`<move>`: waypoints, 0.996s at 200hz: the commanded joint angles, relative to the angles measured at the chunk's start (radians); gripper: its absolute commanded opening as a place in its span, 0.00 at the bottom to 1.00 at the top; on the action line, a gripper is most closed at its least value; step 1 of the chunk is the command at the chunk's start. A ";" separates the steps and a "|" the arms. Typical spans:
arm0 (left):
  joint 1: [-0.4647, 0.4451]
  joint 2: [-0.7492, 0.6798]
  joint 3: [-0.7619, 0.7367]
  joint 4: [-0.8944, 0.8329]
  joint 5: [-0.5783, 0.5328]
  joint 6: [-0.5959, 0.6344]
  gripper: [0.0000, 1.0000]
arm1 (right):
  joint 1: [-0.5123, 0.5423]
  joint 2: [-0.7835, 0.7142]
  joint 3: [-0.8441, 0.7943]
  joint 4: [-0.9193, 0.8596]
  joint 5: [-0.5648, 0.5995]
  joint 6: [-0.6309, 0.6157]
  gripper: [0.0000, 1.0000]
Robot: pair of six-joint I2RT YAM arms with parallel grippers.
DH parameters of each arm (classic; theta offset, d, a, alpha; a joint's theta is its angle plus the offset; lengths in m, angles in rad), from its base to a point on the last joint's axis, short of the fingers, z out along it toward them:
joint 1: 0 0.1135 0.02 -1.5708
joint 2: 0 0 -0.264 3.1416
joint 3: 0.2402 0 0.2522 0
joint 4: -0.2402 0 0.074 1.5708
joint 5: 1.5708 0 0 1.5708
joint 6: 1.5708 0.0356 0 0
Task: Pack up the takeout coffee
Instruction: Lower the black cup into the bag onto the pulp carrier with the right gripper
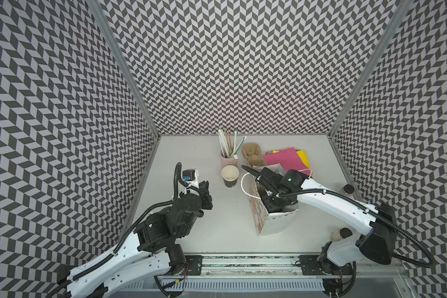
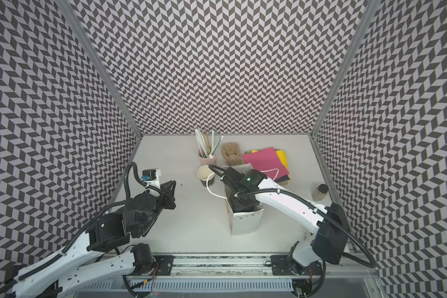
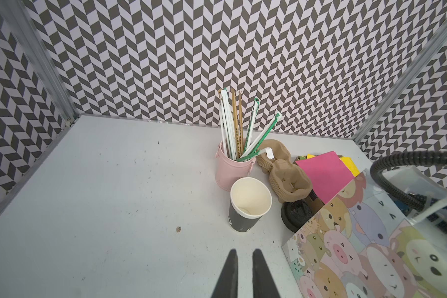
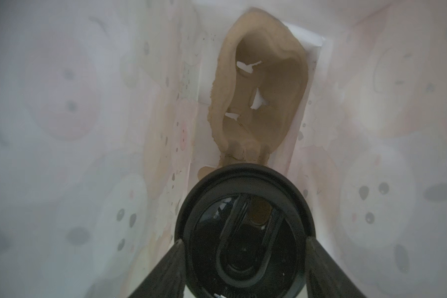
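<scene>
Black domed lid of the takeout coffee [image 4: 244, 232], right wrist view: the right gripper [image 4: 244, 241] looks straight down the cup's upright axis, its jaws set against opposite sides and clamped on it, deep inside the cartoon-print gift bag [image 4: 62, 103]. A pulp cup carrier [image 4: 261, 90] sits lower in the bag, one empty pocket just beyond the lid; whether the cup's base is seated in a nearer pocket is hidden.

Both top views: the gift bag [image 1: 276, 224] [image 2: 245, 223] stands right of the table's [image 1: 217, 219] middle. The right arm reaches down into its mouth and hides the cup. The left gripper [image 1: 206, 186] hangs near the left edge, well apart.

Left wrist view: left gripper [image 3: 245, 251], jaws nearly together and empty, above bare table. Letting go of the cup probably falls to the right arm.
</scene>
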 commanded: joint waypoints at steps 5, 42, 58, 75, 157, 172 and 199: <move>-0.004 0.005 0.010 -0.018 -0.028 -0.011 0.14 | 0.006 0.026 -0.070 0.020 -0.040 0.000 0.00; -0.004 0.008 0.010 -0.016 -0.028 -0.010 0.14 | 0.005 0.023 -0.069 0.018 -0.035 0.000 0.00; -0.004 0.009 0.010 -0.016 -0.028 -0.010 0.14 | 0.006 0.027 -0.057 0.006 -0.029 -0.001 0.00; -0.004 0.011 0.010 -0.017 -0.028 -0.010 0.14 | 0.005 0.027 -0.023 -0.010 -0.027 0.006 0.00; -0.004 0.013 0.010 -0.019 -0.027 -0.010 0.14 | 0.005 0.043 0.103 -0.078 -0.001 0.000 0.43; -0.004 0.014 0.010 -0.017 -0.028 -0.010 0.14 | 0.006 0.040 0.125 -0.086 0.000 -0.003 0.53; -0.004 0.018 0.010 -0.018 -0.026 -0.010 0.14 | 0.006 0.045 0.147 -0.100 0.001 -0.010 0.64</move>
